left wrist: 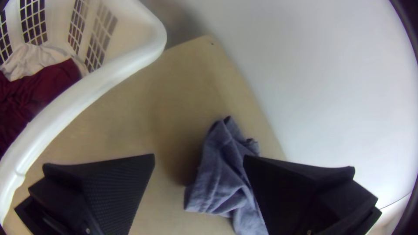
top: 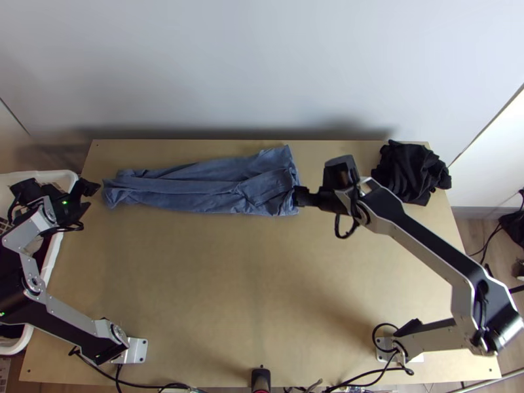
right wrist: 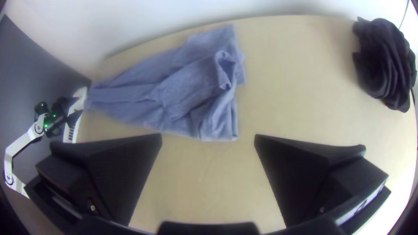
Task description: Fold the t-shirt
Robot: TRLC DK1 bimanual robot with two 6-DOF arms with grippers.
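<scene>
While the left claw (top: 90,198) and right claw (top: 300,196) are spread wide and empty, a blue t-shirt (top: 196,188) is laid lengthwise, narrow and rumpled, between them.

Before me, the blue-grey t-shirt (top: 216,185) lies gathered lengthwise into a long strip along my worktop's far side, narrow at the left end, wider and creased with overlapping folds at the right.
</scene>
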